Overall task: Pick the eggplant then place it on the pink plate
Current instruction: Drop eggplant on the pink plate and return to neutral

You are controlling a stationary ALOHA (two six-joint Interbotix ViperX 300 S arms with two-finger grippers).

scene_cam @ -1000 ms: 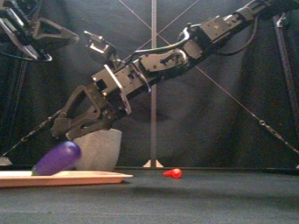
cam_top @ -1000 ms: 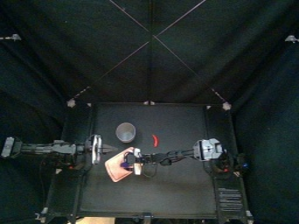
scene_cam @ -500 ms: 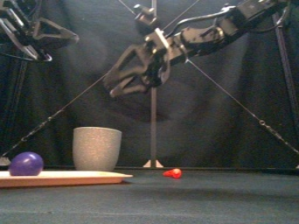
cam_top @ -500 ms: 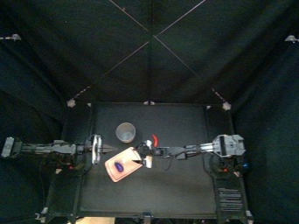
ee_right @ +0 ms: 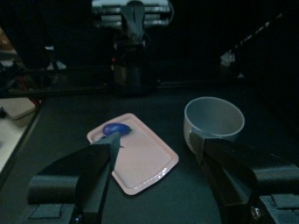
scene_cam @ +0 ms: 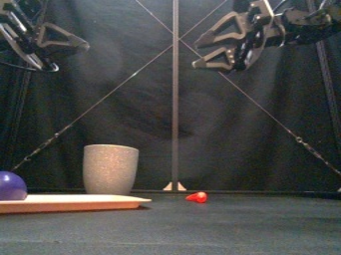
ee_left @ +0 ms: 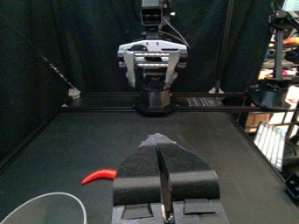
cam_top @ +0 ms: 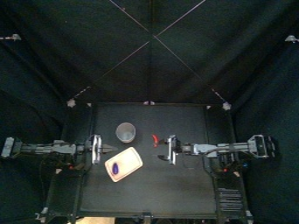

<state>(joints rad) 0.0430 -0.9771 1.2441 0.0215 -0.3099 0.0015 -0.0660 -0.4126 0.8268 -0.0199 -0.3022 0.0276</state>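
The purple eggplant (scene_cam: 10,184) lies on the flat pink plate (scene_cam: 80,202), at its left end in the front view. From above, the eggplant (cam_top: 118,163) is a small dark spot on the plate (cam_top: 128,157). My right gripper (scene_cam: 226,48) hangs open and empty high above the table, to the right of the plate (ee_right: 146,157). Its wrist view looks down on the eggplant (ee_right: 114,131), well clear of the jaws. My left gripper (ee_left: 162,171) is shut on nothing and rests at the table's left, beside the plate.
A tall grey speckled cup (scene_cam: 111,169) stands just behind the plate, also seen as the cup (cam_top: 126,131) from above. A small red toy (scene_cam: 197,197) lies to the cup's right; the red toy (cam_top: 156,139) sits well below my right gripper (cam_top: 167,150), near it only as seen from above.
My right gripper has let go of the eggplant onto the plate, opened, risen and drawn back to the right. The eggplant has settled toward the plate's left end. The left arm has not moved.
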